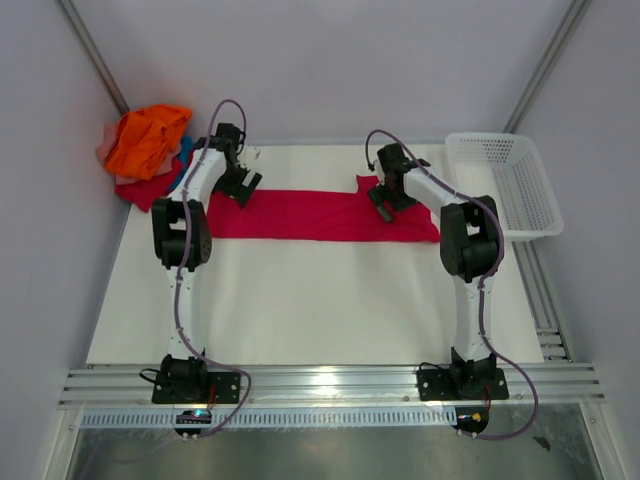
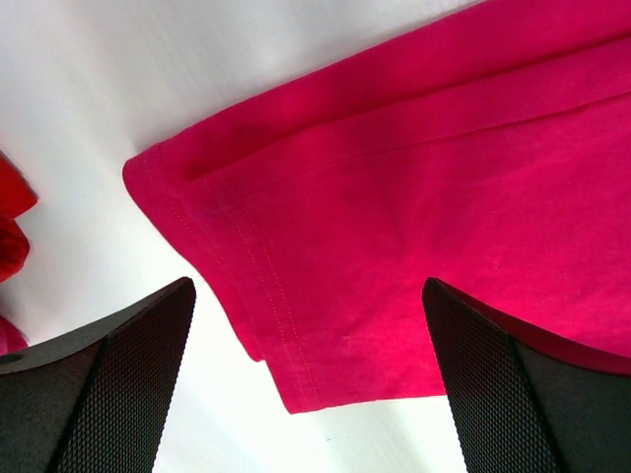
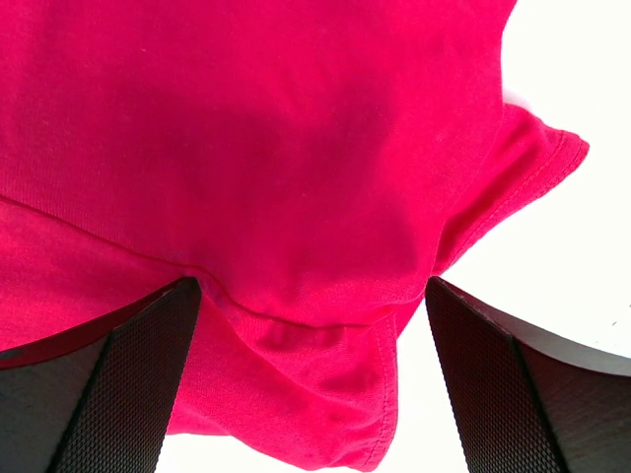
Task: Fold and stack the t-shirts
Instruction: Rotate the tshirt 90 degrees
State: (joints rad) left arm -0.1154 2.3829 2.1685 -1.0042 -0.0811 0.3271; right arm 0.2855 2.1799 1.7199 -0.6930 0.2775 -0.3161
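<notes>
Crimson t-shirt (image 1: 320, 217) in a long strip on far worktop (image 1: 300, 320), left fingers (image 2: 108, 394) and right fingers (image 3: 99, 394) released, spread over its ends

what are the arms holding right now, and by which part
Nothing is held. Both the left gripper and right gripper have fingers spread open over opposite ends of the crimson t-shirt, gripping no cloth.

Under the left gripper (image 2: 308, 296), the crimson t-shirt (image 2: 394, 177) is soft, matt knit cloth with stitched hems. The gripper's fingers (image 2: 118, 384) are black, finely dimpled, matt. The table (image 2: 89, 89) beside them looks smooth and white.
</notes>
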